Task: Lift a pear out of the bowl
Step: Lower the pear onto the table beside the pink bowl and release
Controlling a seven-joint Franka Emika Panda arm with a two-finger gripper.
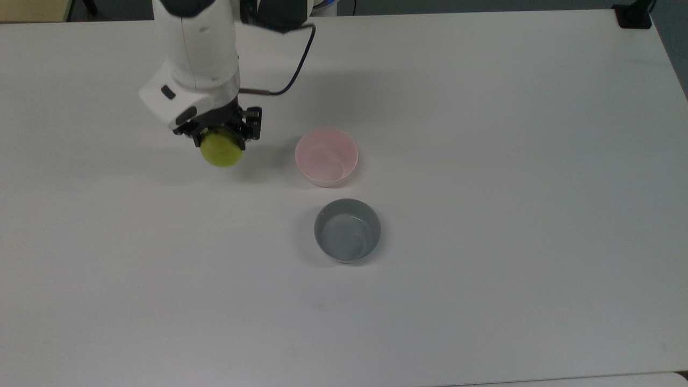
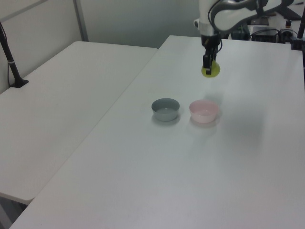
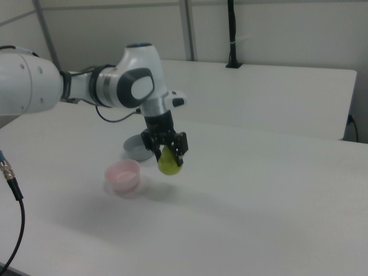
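My gripper is shut on the yellow-green pear, which hangs in the air above the white table. The pale pink bowl stands with nothing inside, well to the top view's right of the pear. In the right view the pear hangs clear of the table, to the right of the pink bowl. The pear's stem is hidden between the fingers.
A grey bowl stands on the table just below the pink bowl in the top view. A black cable trails from the arm. A second table adjoins in the left view.
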